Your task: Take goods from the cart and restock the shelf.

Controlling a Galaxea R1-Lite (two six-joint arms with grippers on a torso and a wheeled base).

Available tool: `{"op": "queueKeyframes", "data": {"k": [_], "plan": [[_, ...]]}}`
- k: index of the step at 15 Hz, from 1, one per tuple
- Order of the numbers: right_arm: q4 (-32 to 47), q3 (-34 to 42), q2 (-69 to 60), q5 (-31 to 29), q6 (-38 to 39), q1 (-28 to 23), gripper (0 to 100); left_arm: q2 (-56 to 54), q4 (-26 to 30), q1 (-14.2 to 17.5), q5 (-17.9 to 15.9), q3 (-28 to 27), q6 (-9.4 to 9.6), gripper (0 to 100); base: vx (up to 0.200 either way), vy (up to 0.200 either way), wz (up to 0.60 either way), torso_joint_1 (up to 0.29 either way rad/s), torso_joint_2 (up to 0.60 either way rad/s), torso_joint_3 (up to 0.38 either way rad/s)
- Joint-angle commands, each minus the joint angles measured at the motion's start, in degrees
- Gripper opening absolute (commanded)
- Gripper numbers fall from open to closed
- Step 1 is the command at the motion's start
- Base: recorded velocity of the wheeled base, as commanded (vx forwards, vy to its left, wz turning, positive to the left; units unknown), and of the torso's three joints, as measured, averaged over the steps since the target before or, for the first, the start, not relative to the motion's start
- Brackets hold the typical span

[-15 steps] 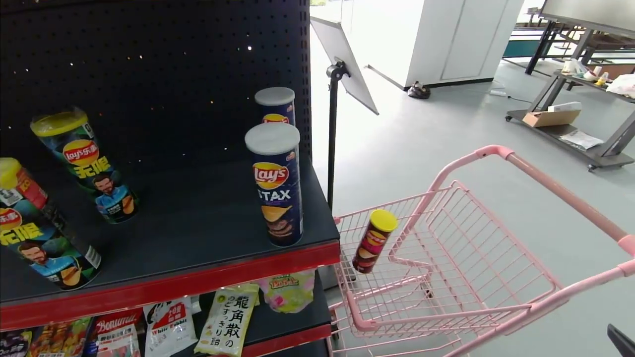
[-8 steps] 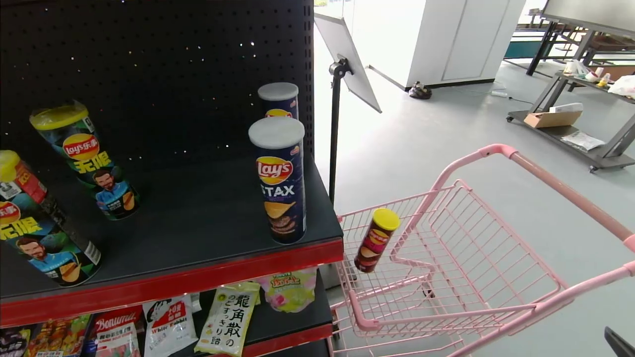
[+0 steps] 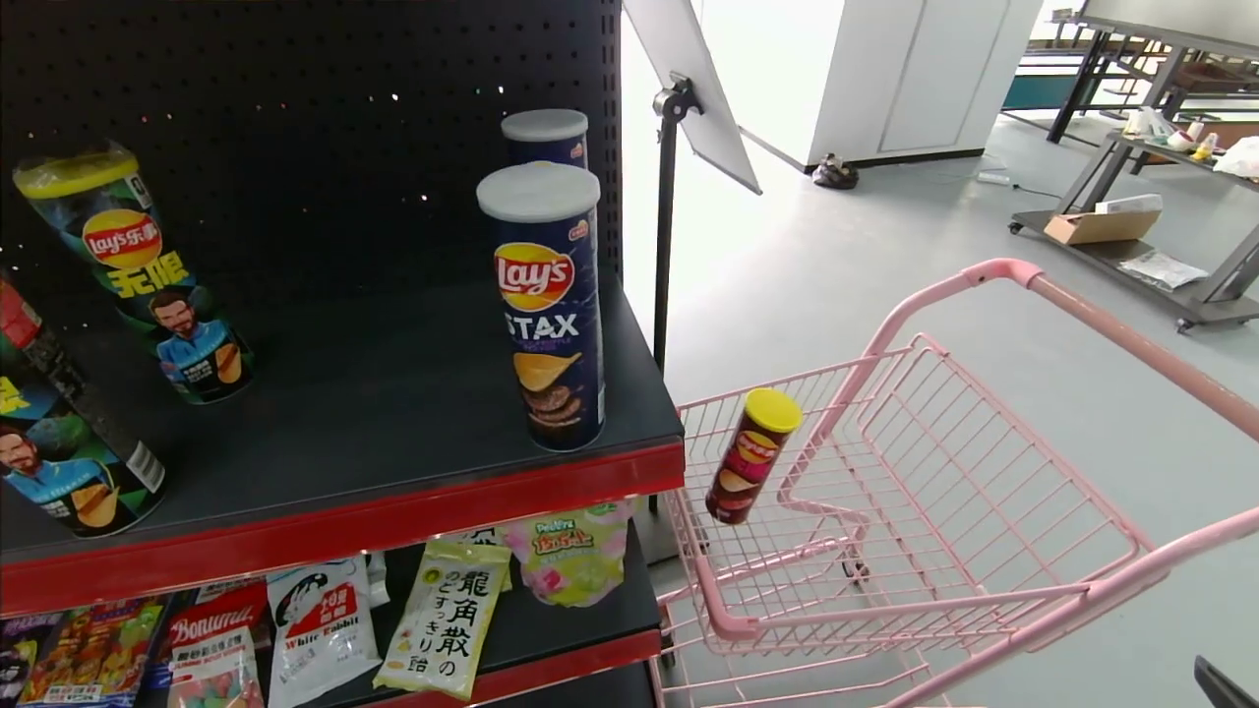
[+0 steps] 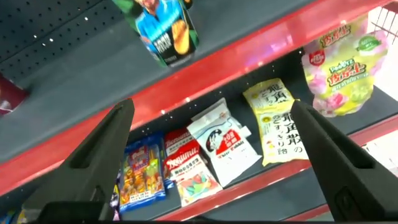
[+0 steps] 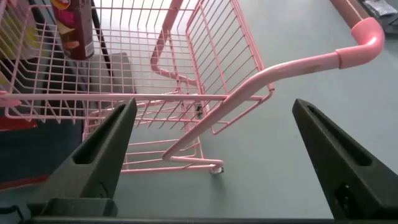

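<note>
A pink wire cart (image 3: 984,275) stands to the right of the black shelf (image 3: 344,393). One dark red chip can with a yellow lid (image 3: 752,454) leans at the cart's far-left side; the right wrist view shows its lower part (image 5: 74,28) behind the cart's wires (image 5: 298,65). Two blue chip cans (image 3: 546,305) stand at the shelf's right end, one behind the other. Two green chip cans (image 3: 138,275) stand at its left. My left gripper (image 4: 211,165) is open below the shelf's red edge, facing the snack bags (image 4: 221,146). My right gripper (image 5: 211,168) is open above the cart's handle side.
Snack bags (image 3: 443,619) lie on the lower shelf under the red lip (image 3: 393,516). A sign stand (image 3: 669,197) rises right behind the shelf's end. A low trolley with a cardboard box (image 3: 1102,226) stands far right on the open grey floor.
The whole head picture has shifted, so the camera has moved: shelf and cart now sit slightly higher and nearer. The cans and the cart keep their places.
</note>
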Motion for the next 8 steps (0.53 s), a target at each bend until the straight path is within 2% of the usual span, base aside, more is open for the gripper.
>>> {"op": "queueKeyframes", "data": {"k": [1,8], "plan": [[0.01,0.44,-0.21,0.00,-0.02,0.02,100,-0.02,-0.01,0.00,0.02,0.11,-0.01,100,0.000,0.000,0.00,-0.134,0.38,0.251],[0.10,0.62,0.15,-0.09,-0.55,0.11,100,0.07,-0.01,0.00,0.02,0.11,-0.01,100,0.000,0.000,0.00,-0.168,0.53,0.358]]}}
